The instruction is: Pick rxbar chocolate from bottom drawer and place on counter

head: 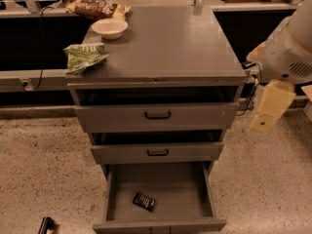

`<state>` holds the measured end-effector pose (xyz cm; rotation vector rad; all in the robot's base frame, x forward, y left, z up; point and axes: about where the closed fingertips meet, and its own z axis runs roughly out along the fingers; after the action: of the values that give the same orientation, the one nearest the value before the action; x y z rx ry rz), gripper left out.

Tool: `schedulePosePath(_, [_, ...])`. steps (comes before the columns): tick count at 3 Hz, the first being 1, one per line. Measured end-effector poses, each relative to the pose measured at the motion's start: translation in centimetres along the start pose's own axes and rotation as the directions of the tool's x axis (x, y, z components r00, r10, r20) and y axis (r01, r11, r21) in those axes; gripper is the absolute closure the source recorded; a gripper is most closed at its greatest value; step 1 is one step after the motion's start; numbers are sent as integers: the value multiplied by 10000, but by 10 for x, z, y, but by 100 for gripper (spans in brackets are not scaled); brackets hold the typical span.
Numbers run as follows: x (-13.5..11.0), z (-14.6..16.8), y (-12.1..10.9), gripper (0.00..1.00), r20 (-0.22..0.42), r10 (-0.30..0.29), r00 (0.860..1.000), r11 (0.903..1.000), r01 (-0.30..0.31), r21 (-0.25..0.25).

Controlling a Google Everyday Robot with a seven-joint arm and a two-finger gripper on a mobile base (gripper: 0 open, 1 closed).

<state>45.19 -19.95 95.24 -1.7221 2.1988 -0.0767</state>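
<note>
The rxbar chocolate (144, 201), a small black wrapper with pale stripes, lies flat on the floor of the bottom drawer (161, 223), left of middle and near the front. The drawer is pulled out fully. The counter (170, 43) is the grey top of the cabinet. My gripper (267, 112) hangs from the white arm at the right, beside the cabinet at the height of the top drawer. It is well above and to the right of the bar and holds nothing that I can see.
A green snack bag (84, 56), a white bowl (109, 28) and a brown-and-yellow snack bag (97, 9) sit on the counter's left and back-left. The two upper drawers (156, 115) stand slightly open. A dark object (45, 224) lies on the speckled floor at the lower left.
</note>
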Motion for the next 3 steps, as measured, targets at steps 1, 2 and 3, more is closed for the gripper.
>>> schedulePosePath(1, [-26,78,15,0,334,-61,9994,9997,69,-216])
schedulePosePath(2, [-30,94,15,0,487,-115,9987,9999,114,22])
schedulePosePath(3, [-41,110,16,0,553,-463,9974,9970,495,-591])
